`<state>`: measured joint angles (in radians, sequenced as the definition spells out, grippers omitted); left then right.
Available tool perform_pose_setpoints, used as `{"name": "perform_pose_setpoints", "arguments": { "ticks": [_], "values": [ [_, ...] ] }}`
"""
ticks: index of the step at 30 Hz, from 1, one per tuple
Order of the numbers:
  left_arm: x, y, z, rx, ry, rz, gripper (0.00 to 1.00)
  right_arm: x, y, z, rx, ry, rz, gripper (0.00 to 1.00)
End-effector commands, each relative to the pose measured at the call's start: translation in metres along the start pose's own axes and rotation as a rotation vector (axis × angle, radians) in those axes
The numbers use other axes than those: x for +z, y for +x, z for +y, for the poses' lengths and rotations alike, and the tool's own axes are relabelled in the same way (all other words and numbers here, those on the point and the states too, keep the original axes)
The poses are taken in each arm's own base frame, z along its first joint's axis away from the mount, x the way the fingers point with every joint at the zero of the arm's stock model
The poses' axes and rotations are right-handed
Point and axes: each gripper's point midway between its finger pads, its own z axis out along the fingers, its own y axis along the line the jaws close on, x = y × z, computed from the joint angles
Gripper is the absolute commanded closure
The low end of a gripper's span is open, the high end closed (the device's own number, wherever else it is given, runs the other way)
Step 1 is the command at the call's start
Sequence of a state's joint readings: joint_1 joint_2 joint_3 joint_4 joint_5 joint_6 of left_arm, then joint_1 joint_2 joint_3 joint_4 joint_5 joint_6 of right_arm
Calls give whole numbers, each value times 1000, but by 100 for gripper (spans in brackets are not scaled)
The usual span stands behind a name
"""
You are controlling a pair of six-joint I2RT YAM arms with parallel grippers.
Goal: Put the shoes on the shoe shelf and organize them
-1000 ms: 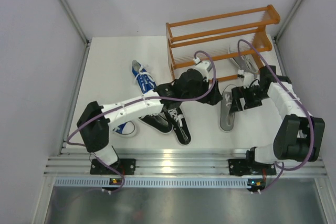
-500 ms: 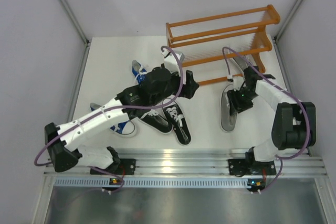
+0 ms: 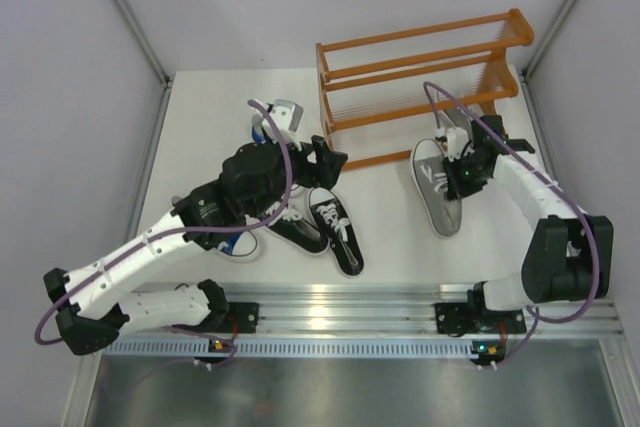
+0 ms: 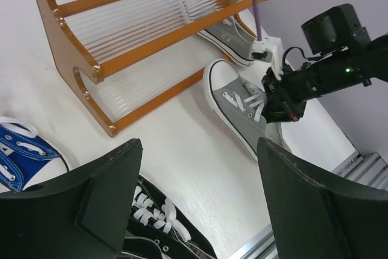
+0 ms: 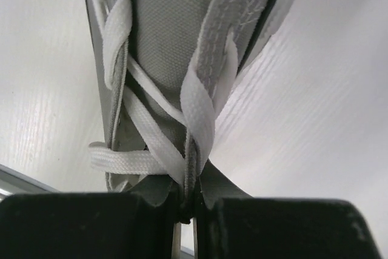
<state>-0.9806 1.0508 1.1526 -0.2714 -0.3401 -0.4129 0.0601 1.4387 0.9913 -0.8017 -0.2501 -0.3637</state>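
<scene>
As the left claw [image 4: 199,150] retreats wide open, right claw [image 5: 187,198] shifts pinched grey sneaker [image 4: 242,110].

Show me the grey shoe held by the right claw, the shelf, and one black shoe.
grey shoe [image 4: 239,104]: left wrist view, on its laced front.
shelf [image 4: 74,37]: left wrist view, on the near side panel.
black shoe [image 3: 338,235]: top view, on its white laces.

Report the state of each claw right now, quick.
Left claw: open, holding nothing.
Right claw: closed on the grey sneaker, pinching it at the laces.
</scene>
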Motion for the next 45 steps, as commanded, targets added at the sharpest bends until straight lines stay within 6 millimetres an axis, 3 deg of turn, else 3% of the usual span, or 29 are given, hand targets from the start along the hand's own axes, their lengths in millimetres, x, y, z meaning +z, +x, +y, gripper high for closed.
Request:
{"name": "perform_pose_setpoints", "arguments": {
  "ticks": [1,2,5,11,14,32,39,45],
  "values": [
    [-10,-11,10,9,-31,-54,18,-39,-71,-19,-127,81,-249,100],
    [-11,-12,12,12,-39,-61,18,-44,-82,-22,-137,88,-266,100],
    [-16,-18,13,9,-41,-78,17,-36,-94,-30,-131,85,-251,100],
    [-21,-24,14,-4,-45,-97,17,-33,-140,-59,-125,136,-250,100],
    [-24,-28,15,-13,-44,-109,18,-26,-146,-65,-127,135,-221,100],
    [-18,-25,9,-3,-27,-93,17,-23,-128,-43,-151,87,-222,100],
    [-16,-24,9,-9,-24,-95,17,-16,-135,-46,-131,100,-232,100],
    [-15,-26,7,-14,-21,-101,17,-9,-157,-53,-104,119,-250,100]
  ]
}}
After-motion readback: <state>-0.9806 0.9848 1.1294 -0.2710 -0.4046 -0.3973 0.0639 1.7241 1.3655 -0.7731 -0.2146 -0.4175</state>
